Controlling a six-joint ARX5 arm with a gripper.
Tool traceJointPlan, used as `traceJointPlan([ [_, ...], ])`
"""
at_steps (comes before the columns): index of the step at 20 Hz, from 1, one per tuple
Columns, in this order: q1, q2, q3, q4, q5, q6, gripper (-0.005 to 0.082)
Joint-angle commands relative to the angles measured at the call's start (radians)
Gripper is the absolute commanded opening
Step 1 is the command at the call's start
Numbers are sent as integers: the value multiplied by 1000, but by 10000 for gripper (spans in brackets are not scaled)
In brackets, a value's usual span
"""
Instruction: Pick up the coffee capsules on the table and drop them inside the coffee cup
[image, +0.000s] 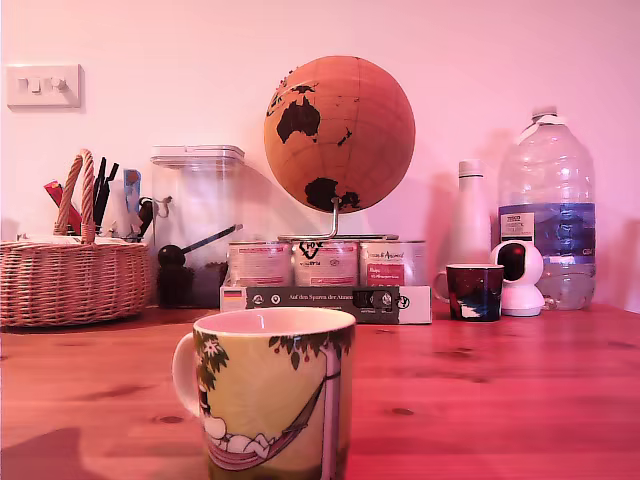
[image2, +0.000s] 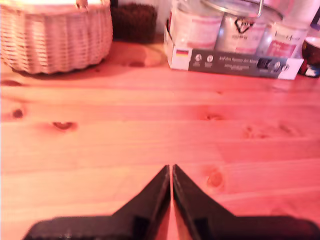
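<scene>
Closest to the exterior camera stands the coffee cup (image: 270, 400), a yellow-green mug, upright on the tabletop (image: 500, 400), its handle toward the exterior view's left and its hammock drawing facing the lens. Its inside is white; what it holds cannot be seen from this angle. In the wrist view the gripper (image2: 171, 172) is clenched, its two dark fingers meeting at the tips with only a hairline between them, over bare wood. Along the wall behind stand a wicker basket (image: 70, 280), a clear jar (image: 197, 220), a row of tins (image: 325, 262) under a globe (image: 340, 130), a small dark cup (image: 475, 292) and a water bottle (image: 547, 210).
</scene>
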Motion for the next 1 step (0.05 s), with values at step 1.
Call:
traceJointPlan([
  [1,4,-33,-19,-23,-2,-6,-24],
])
